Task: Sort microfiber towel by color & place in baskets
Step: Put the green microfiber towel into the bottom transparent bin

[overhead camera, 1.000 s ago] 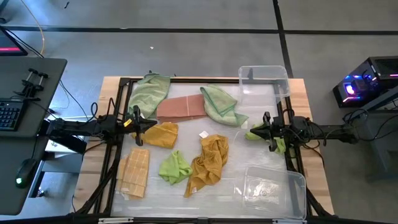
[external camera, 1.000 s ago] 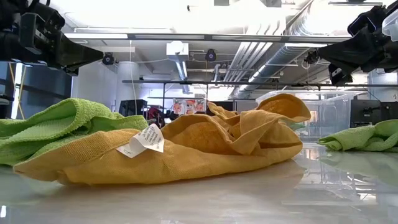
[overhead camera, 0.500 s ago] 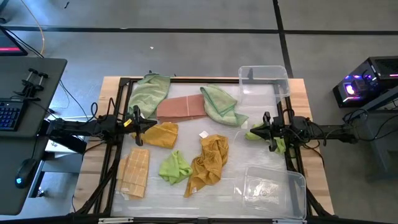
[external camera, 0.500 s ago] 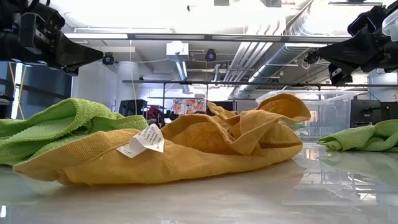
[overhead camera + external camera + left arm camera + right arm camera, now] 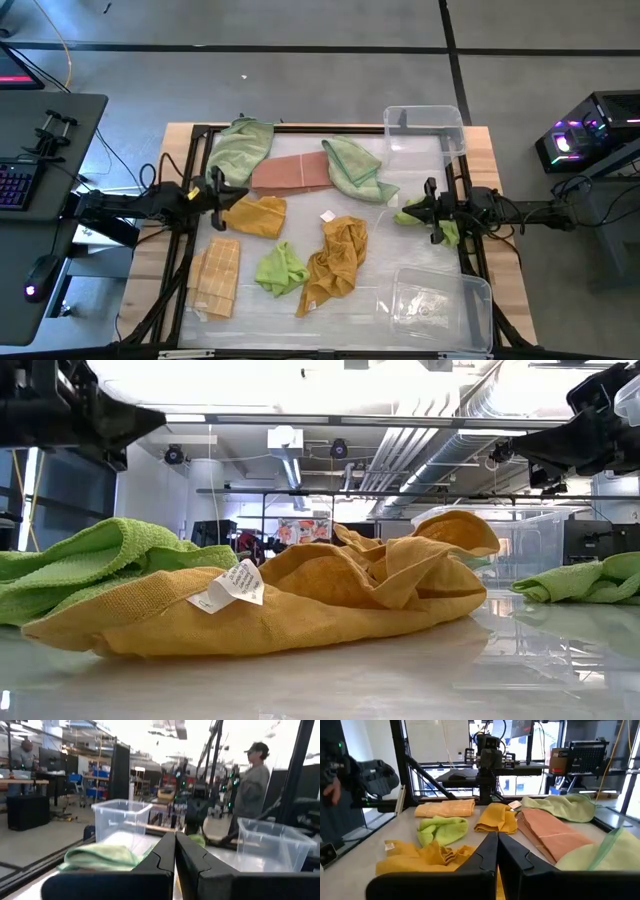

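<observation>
Above table sides: left gripper, right gripper level, closed, empty.

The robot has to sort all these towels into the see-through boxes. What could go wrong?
The big yellow towel is crumpled right against the bright green towel, so one pinch might lift both colors. A green towel lies under the shut right gripper at the table's edge and might get missed. The light baskets might slide if bumped.

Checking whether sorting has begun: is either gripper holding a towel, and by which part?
Nothing is held. The left gripper and right gripper are both shut with nothing between their fingers, above the table.
</observation>
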`<state>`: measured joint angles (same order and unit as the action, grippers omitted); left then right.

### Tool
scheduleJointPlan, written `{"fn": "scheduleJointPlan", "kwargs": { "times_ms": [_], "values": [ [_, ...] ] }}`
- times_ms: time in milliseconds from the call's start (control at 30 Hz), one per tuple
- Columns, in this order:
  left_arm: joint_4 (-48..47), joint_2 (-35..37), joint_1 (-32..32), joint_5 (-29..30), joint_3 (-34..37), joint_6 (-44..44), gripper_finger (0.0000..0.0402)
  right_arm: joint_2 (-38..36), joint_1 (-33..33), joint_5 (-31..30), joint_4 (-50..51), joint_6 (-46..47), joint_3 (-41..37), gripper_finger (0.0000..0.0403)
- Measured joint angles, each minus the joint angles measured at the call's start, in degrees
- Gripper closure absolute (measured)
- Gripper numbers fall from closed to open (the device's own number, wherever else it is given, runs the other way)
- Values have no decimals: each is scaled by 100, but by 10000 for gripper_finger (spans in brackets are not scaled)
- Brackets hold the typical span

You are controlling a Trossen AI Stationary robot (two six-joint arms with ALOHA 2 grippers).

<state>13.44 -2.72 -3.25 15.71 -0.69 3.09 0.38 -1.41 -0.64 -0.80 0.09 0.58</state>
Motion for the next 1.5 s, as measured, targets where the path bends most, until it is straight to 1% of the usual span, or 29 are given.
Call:
{"fn": "scheduleJointPlan", "kwargs": {
  "times_ms": [100, 333, 367, 467, 600, 667, 733, 800, 900, 1000, 1100, 1167, 1233, 1333, 1433, 1500],
  "values": [
    [27, 0, 0, 0, 0, -71, 402, 0, 0, 0, 7, -10, 1, 402],
    [21, 0, 0, -3, 0, 75, 402, 0, 4, -83, -22, 72, 2, 402],
    [10, 0, 0, -3, 0, 73, 402, 0, 4, -81, -45, 251, 2, 402],
    [-41, -2, 0, -8, 0, -17, 401, 2, 10, -116, -296, 1373, 2, 402],
    [-83, -2, 0, -8, 0, -113, 401, 4, 68, -645, -1145, 3092, 2, 402],
    [-131, 0, 0, -8, 0, -171, 401, 2, 79, -1087, -1563, 3514, 2, 402],
    [-171, -2, 0, -8, 0, -169, 401, 4, 79, -1358, -1920, 3727, 32, 402],
    [-158, 0, 0, -8, 0, -168, 402, 38, 79, -1585, -1805, 3746, 254, 402],
    [-160, 0, 0, -8, 0, -176, 401, 208, 79, -1899, -985, 3652, 864, 402],
    [-162, 0, 0, 0, 0, -310, 402, 530, 77, -2224, 373, 3105, 1804, 402],
    [-162, 0, 0, 8, 0, -418, 402, 1083, 79, -2724, 2016, 3325, 2945, 402],
    [-162, 0, 0, 8, 0, -426, 401, 1575, 79, -2861, 3244, 3622, 3709, 402],
    [-162, 0, 0, 12, 0, -428, 401, 2111, 79, -2869, 4434, 3938, 4380, 402],
    [-162, -1, 0, 14, 0, -441, 402, 2992, 79, -2773, 5853, 4398, 5118, 402],
    [-164, -2, 0, 16, 0, -443, 401, 3930, 79, -2432, 6990, 4873, 5595, 402],
    [-170, 0, 0, 21, 0, -439, 402, 4546, 79, -2169, 7571, 5227, 5745, 402]
  ]
}}
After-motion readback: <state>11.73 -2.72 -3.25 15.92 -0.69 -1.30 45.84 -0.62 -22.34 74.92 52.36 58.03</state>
